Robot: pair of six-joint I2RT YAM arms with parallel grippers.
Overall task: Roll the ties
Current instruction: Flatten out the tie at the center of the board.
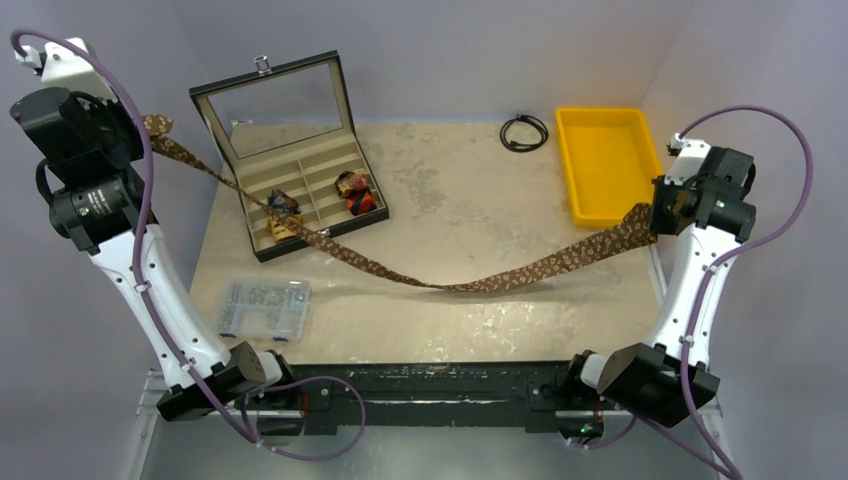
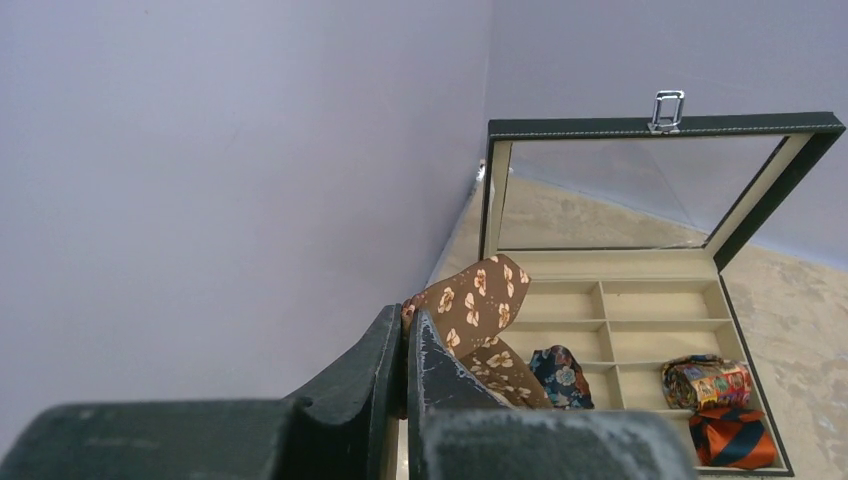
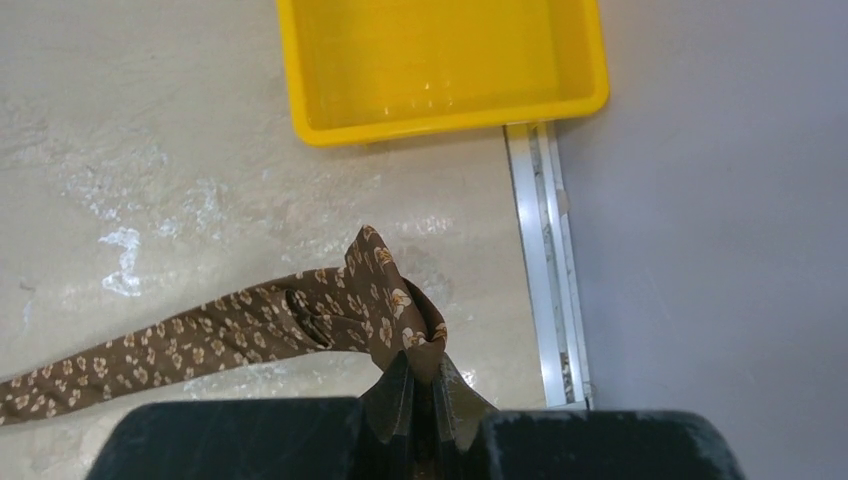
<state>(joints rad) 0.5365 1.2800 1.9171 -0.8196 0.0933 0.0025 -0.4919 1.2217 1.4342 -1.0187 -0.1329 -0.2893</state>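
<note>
A long brown tie [image 1: 430,282] with light flower specks is stretched across the table, sagging to the surface in the middle. My left gripper [image 1: 143,128] is raised at the far left and shut on its narrow end [image 2: 478,300]. At the right edge my right gripper [image 1: 655,215] is shut on its wide end [image 3: 375,305]. Rolled ties sit in the box: a dark blue one [image 2: 560,375], a red-orange and black one [image 2: 735,440], and a yellow patterned one [image 2: 705,380].
An open black compartment box [image 1: 330,170] with a glass lid stands at the back left. A yellow tray [image 1: 573,165] sits at the back right, a black cable loop [image 1: 524,132] beside it. A clear plastic compartment case lies near the front left.
</note>
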